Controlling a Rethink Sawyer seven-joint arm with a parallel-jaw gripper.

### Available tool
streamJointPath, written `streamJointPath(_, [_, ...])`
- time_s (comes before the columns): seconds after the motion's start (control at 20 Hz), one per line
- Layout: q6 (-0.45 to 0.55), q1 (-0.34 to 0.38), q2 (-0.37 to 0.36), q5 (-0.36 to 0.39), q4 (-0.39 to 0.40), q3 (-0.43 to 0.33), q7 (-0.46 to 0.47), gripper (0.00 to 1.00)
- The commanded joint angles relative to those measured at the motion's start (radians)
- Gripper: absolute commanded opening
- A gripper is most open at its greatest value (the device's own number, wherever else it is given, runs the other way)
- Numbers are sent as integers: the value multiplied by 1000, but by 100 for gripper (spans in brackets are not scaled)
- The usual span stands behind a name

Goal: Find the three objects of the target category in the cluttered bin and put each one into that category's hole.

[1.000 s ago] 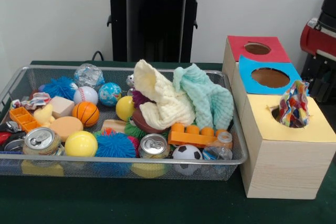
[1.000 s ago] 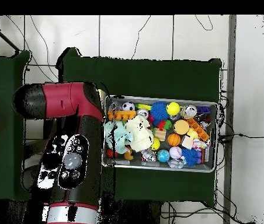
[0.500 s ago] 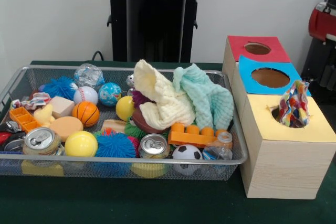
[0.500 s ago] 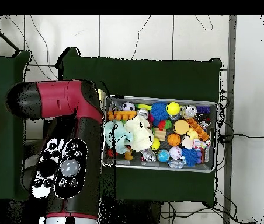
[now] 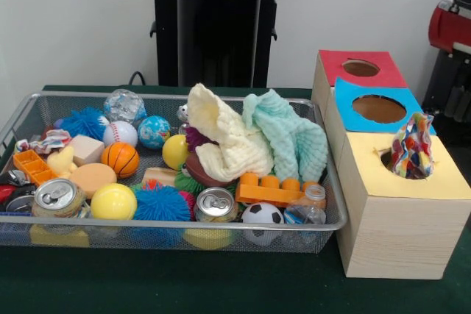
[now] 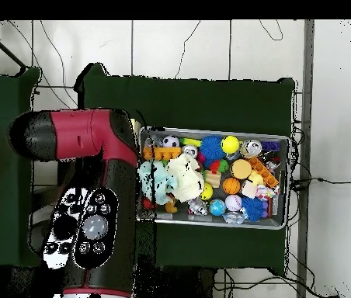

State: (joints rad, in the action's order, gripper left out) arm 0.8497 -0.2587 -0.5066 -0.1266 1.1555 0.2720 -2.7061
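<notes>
Counting from the front view, I see one wire bin [image 5: 324,220] filling the left and centre of the frame and three boxes in a row at the right: a red-topped box [image 5: 362,69] furthest back, a blue-topped box [image 5: 378,109] in the middle, and a yellow-topped box [image 5: 407,174] nearest the lower right. Each has one round hole. One multicoloured cloth [image 5: 412,146] is stuffed upright in the yellow box's hole. Two more cloths lie in the bin's upper right part, touching: a cream cloth [image 5: 221,137] and a mint cloth [image 5: 291,137]. I count two drink cans, a left can [image 5: 57,195] and a middle can [image 5: 215,204], along the bin's lower edge, plus one orange brick [image 5: 271,190], one basketball [image 5: 120,158], one baseball [image 5: 120,133] and one soccer ball [image 5: 263,215].

Overhead, the arm [image 6: 89,186] covers the frame's left side, over the boxes. I cannot tell the gripper's state; neither view shows it.
</notes>
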Motion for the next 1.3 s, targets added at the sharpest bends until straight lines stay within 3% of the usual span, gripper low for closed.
streamJointPath(0.05, [-59,41,8,7,173,-35,-91,0])
streamJointPath(1.3, [-86,11,12,-2,219,-46,-106,0])
